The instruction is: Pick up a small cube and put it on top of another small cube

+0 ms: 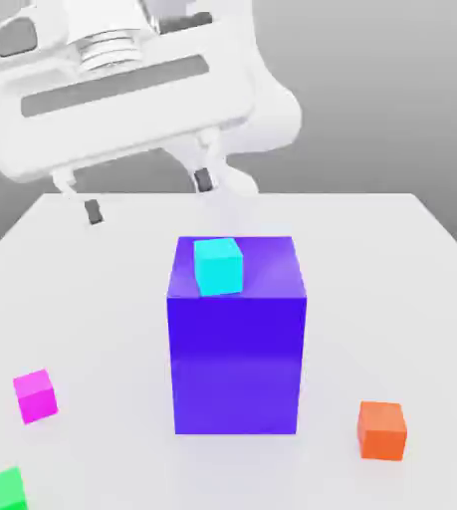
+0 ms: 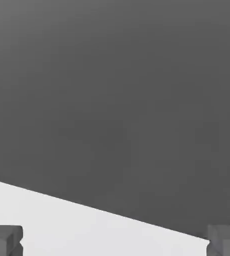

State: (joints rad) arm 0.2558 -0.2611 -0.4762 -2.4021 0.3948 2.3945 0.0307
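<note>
Fingers (image 1: 93, 211) of the white robot gripper (image 1: 147, 195) stand wide apart and empty above the white tabletop (image 1: 391, 289), ready to descend; the small magenta cube (image 1: 35, 394) sits free near the exterior view's left, well apart from the tall blue-violet block (image 1: 236, 354) carrying a small cyan cube (image 1: 218, 266)

Soft, even light fills both renders, with no glare or hard highlights. In the exterior view the white table (image 1: 411, 299) reads bright and casts almost no shadows; the big blue-violet block (image 1: 237, 359) shows a darker top than front. The backdrop is a dull grey gradient. Edges look slightly soft, without visible distortion.
</note>
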